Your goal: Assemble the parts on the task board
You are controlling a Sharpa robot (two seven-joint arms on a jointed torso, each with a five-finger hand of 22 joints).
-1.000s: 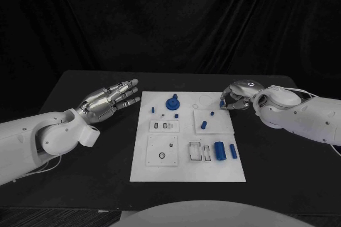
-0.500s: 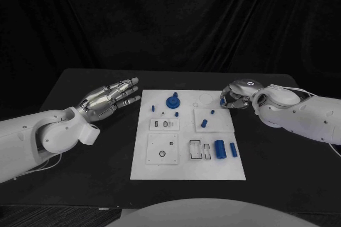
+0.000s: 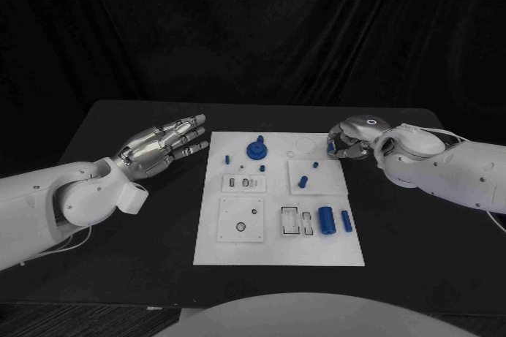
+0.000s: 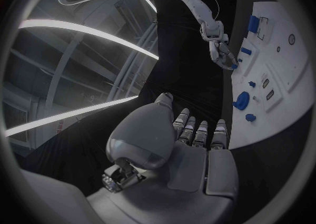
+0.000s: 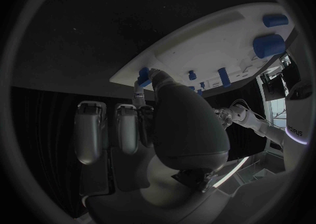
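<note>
The white task board [image 3: 276,242] lies in the middle of the black table. On it stand a round blue part [image 3: 257,152], small blue pegs [image 3: 303,182] and two blue cylinders [image 3: 327,221]. My right hand [image 3: 349,144] hovers at the board's far right corner and pinches a small blue part [image 3: 331,148] between thumb and finger; the right wrist view shows that part [image 5: 142,72] at the fingertips by the board's edge [image 5: 197,39]. My left hand [image 3: 164,148] floats open just left of the board, fingers stretched out and holding nothing. The left wrist view shows the board [image 4: 289,84] and the right hand [image 4: 223,55] beyond it.
Recessed white pockets [image 3: 241,221] and slots [image 3: 290,221] sit in the board's near half. Bare black tabletop [image 3: 422,242] surrounds the board on all sides, with a dark curtain behind the table.
My right hand has stayed nearly still, keeping the small blue part pinched. The left hand has stayed in place.
</note>
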